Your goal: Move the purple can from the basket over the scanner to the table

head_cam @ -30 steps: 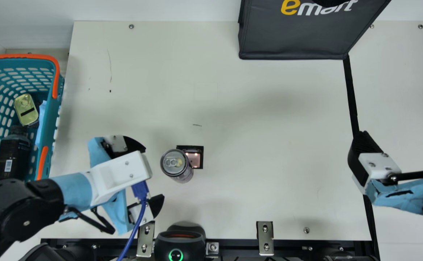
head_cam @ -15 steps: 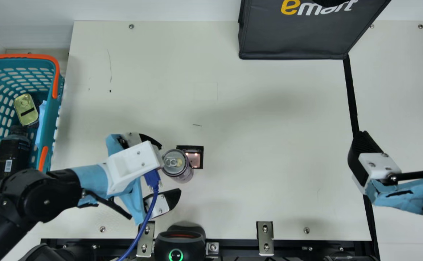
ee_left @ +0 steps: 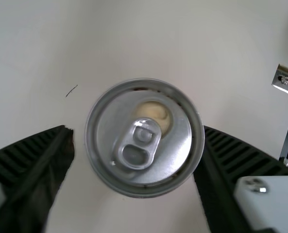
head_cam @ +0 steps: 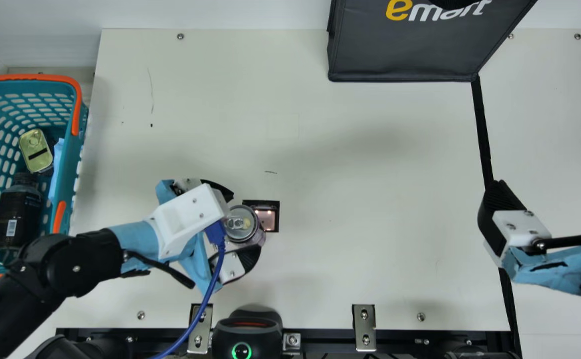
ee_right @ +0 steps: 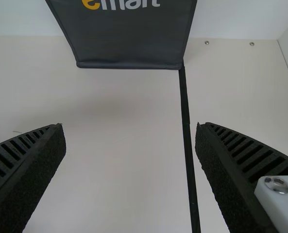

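The purple can (head_cam: 241, 225) is already freed from the basket (head_cam: 36, 77) — scanning and final placing seemingly remain to be done. It is straddled, ungripped, by the open left gripper (ee_left: 136, 131); the right gripper (ee_right: 130, 127) is spread too.

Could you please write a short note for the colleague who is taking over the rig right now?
Left gripper: open, its fingers on either side of the purple can, with a gap to one of them.
Right gripper: open and holding nothing, at the table's right side.
Can: upright on the table, right by the lit square window.
Done: the can is out of the basket. Whether it has been scanned, I cannot tell.
Left: probably grip it, pass it over the scanner if still needed, set it down and let go.
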Controlling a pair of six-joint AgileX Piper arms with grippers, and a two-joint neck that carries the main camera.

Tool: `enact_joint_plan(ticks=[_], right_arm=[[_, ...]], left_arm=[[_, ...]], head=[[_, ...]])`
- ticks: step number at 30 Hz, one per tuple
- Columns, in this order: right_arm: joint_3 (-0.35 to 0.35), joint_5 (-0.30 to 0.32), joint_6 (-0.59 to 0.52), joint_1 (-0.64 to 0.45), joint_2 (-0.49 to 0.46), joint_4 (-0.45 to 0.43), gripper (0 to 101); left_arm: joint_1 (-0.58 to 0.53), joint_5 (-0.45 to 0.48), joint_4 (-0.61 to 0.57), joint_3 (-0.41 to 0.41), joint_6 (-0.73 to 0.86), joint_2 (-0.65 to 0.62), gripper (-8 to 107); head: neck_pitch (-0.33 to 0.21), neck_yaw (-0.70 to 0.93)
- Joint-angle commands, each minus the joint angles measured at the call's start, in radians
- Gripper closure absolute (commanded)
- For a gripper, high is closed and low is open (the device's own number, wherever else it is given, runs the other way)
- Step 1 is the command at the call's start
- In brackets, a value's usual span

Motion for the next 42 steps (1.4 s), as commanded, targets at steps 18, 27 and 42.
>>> enact_joint_plan(ticks=[18, 27, 42], right_arm=[[0.000, 0.000, 0.000, 0.000, 0.000, 0.000, 6], [0.000, 0.000, 0.000, 0.000, 0.000, 0.000, 6], [0.000, -0.001, 0.000, 0.000, 0.000, 0.000, 6]], left_arm=[[-0.171, -0.190, 0.243, -0.235, -0.441, 0.220, 107], [-0.230, -0.206, 0.384, -0.398, -0.675, 0.375, 107], [-0.294, -0.202, 0.515, -0.524, -0.877, 0.535, 107]], head=[[-0.030, 0.002], [-0.030, 0.002], [-0.030, 0.002]])
